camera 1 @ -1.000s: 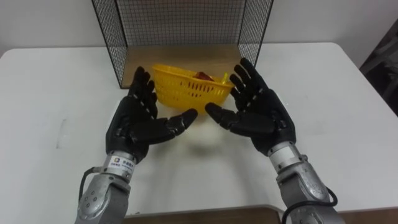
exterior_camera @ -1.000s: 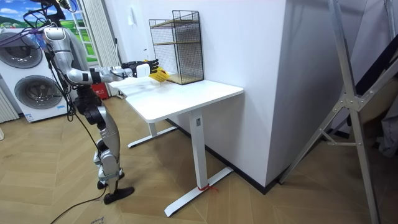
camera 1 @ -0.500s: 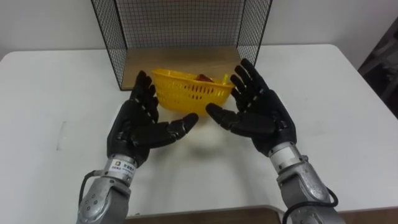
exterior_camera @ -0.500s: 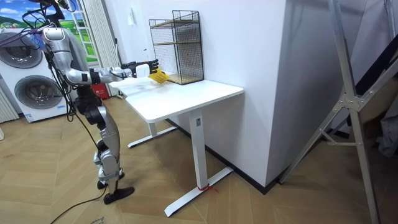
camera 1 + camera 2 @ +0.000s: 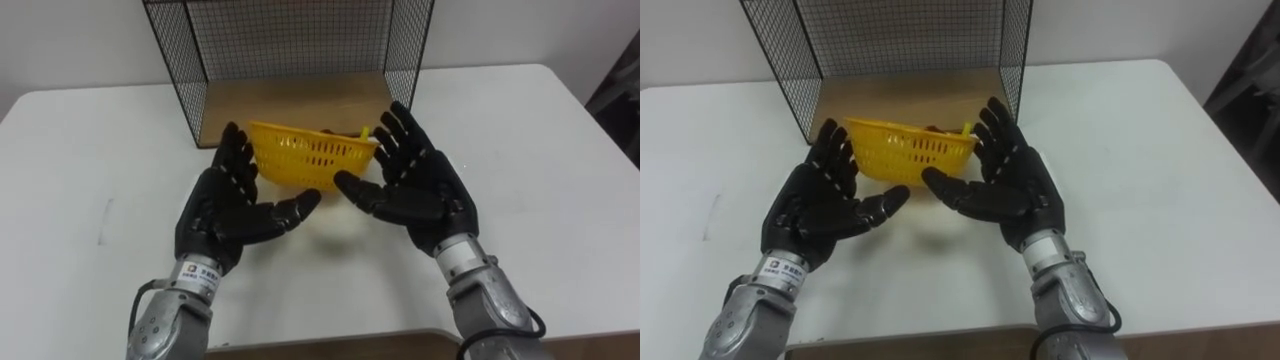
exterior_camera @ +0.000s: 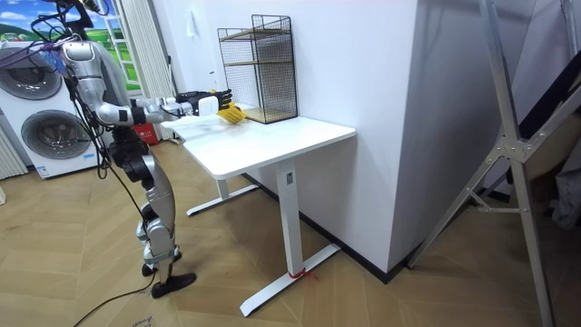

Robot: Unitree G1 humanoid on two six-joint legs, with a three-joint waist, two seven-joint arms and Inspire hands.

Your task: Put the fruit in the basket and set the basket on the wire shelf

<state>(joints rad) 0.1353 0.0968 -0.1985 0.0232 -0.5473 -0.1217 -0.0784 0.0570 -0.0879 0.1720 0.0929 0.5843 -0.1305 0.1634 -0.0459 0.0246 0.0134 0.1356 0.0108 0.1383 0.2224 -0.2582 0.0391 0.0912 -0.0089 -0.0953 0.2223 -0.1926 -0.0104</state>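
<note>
The left hand (image 5: 225,205) is held spread wide, palm inward, before the wire shelf (image 5: 290,40). The yellow basket (image 5: 305,155) is seen at the shelf's open front, with fruit (image 5: 364,132) glimpsed inside. The right hand (image 5: 425,190) is spread likewise before the shelf.

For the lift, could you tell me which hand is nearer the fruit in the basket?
Right. The right hand is beside the fruit at the basket's right end; the left hand flanks the other end.
</note>
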